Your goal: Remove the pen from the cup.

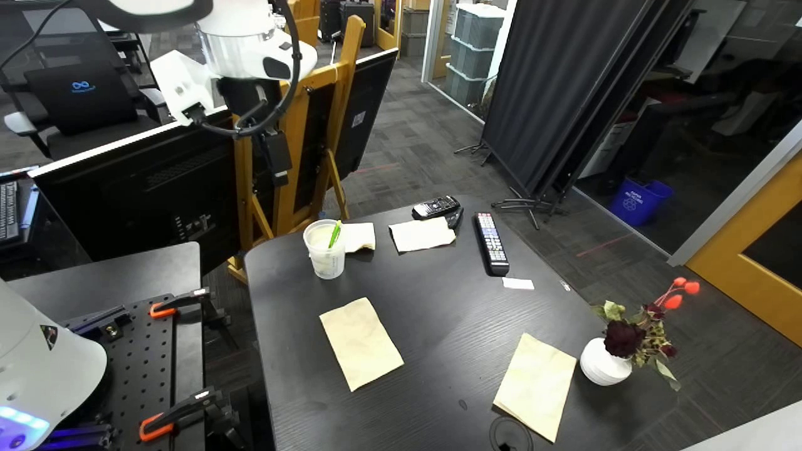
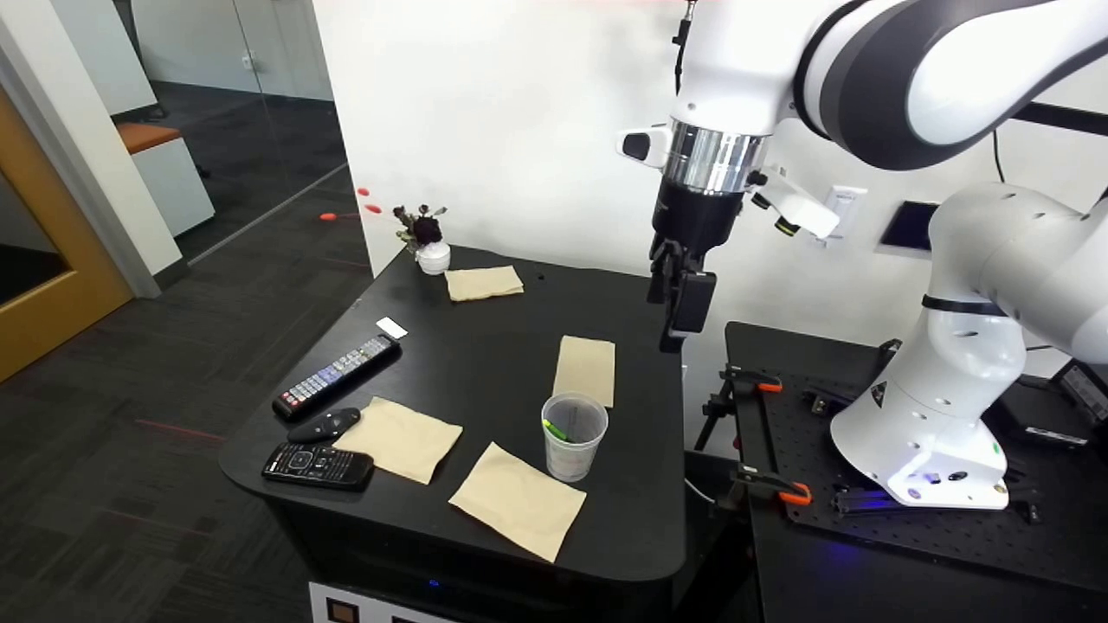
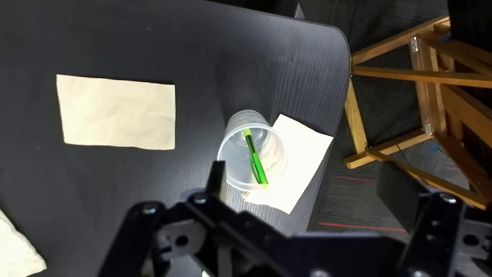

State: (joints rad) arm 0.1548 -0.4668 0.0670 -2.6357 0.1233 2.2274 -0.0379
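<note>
So we've got the slim, bright-green plastic pen [image 3: 255, 157] sitting inside the small, round, cloudy-white plastic cup [image 3: 235, 161], down below our black, blocky fingers [image 3: 399, 194] and well apart from them. The fingers are spread wide with nothing between them, up above the dark, wood-grain counter [image 2: 485, 355]. In the wrist view the cup shows between the two of them, nearer the one on that view's left, and a flat, tan paper napkin [image 3: 301, 161] lies just beside it, below the fingers too. The pull-out is all ahead of us, as we read it.

The pen's leaning, clip end up at the rim, other end down toward the cup's floor. We'd guess it's light, stiff and a bit slick: hard to break, easy to let roll out of a sloppy pinch. Our pick would be the clip end, since that's the part closest to the fingers: pinch across the barrel, then draw it up along its lean. The cup looks thin-walled and is probably super light, so we'd keep the fingers from snagging its rim, otherwise it'd likely tip or come along for the ride
</note>
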